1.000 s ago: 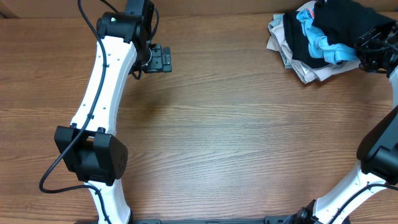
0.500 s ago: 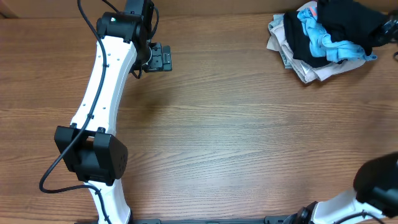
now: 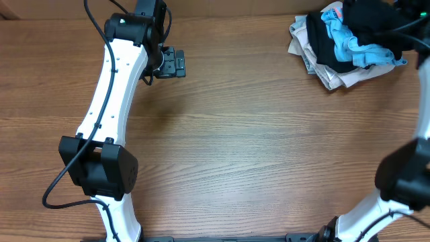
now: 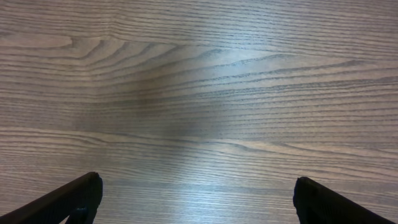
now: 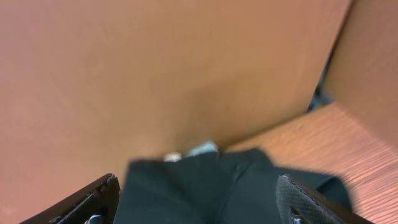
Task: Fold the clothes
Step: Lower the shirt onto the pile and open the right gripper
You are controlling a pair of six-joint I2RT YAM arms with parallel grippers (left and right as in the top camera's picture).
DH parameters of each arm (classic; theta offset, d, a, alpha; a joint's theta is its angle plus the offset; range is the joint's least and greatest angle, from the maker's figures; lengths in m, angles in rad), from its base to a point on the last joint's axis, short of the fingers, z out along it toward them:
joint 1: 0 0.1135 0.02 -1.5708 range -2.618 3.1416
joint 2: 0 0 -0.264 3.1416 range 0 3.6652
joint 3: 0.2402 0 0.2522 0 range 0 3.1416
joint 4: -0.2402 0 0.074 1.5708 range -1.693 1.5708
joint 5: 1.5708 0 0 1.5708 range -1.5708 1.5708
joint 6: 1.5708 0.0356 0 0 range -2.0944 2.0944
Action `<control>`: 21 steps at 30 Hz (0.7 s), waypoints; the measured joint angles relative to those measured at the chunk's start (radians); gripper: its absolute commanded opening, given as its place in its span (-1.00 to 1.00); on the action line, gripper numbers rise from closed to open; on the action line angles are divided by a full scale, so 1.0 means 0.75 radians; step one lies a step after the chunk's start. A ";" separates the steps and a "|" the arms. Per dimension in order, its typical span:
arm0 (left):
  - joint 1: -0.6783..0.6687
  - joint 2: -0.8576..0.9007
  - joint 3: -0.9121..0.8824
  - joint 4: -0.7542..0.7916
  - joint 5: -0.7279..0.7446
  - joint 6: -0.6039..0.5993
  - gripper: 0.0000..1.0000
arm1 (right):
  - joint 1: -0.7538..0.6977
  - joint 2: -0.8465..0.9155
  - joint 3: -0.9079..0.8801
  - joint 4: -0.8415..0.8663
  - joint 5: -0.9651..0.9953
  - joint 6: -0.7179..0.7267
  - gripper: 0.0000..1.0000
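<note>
The shirt (image 3: 366, 17) lies crumpled on top of a pile in the table's far right corner, tangled with a blue garment (image 3: 349, 44) and resting on cream ones (image 3: 329, 74). No fold has been made, and it is not yet spread out. By my reading the task is at its very start: the shirt has to be pulled free of the pile, laid flat and then folded. The table (image 3: 255, 134) offers a broad bare stretch of wood through the middle and front, well apart from the pile, which looks like enough room to lay the shirt out. The pile sits near the back and right edges, so there is little room on those sides. The left arm (image 3: 111, 101) reaches along the left side toward the far edge and could crowd that flank. The left gripper (image 4: 198, 180) hangs over bare wood with its fingers spread wide and nothing between them. The right gripper (image 5: 198, 180) is over the pile with its fingers spread. Black cloth lies below it, and I cannot tell whether it touches.
</note>
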 measured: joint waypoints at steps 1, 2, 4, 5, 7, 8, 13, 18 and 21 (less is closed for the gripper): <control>0.000 0.000 0.000 0.000 0.000 0.000 1.00 | 0.018 0.048 0.000 -0.006 0.007 -0.015 0.68; 0.001 0.000 0.000 0.001 0.000 0.000 1.00 | 0.031 0.082 0.000 -0.018 0.012 -0.022 0.68; 0.000 0.000 0.000 0.001 -0.001 0.000 1.00 | 0.058 0.163 0.000 -0.061 0.019 -0.034 0.68; 0.001 0.000 0.000 0.001 -0.001 0.001 1.00 | 0.070 0.199 0.000 -0.086 0.022 -0.039 0.68; 0.000 0.000 0.000 0.001 -0.006 0.001 1.00 | 0.100 0.293 0.000 -0.139 0.036 -0.063 0.73; 0.001 0.000 0.000 0.001 -0.010 0.001 1.00 | 0.110 0.320 0.005 -0.169 0.046 -0.077 0.76; 0.001 0.000 0.000 0.002 -0.020 0.001 1.00 | 0.153 0.389 0.071 -0.339 0.119 -0.145 0.86; 0.001 0.000 0.000 0.003 -0.028 0.001 1.00 | 0.204 0.410 0.108 -0.426 0.200 -0.169 0.90; 0.000 0.000 0.000 0.002 -0.031 0.001 1.00 | 0.229 0.414 0.138 -0.499 0.240 -0.175 0.91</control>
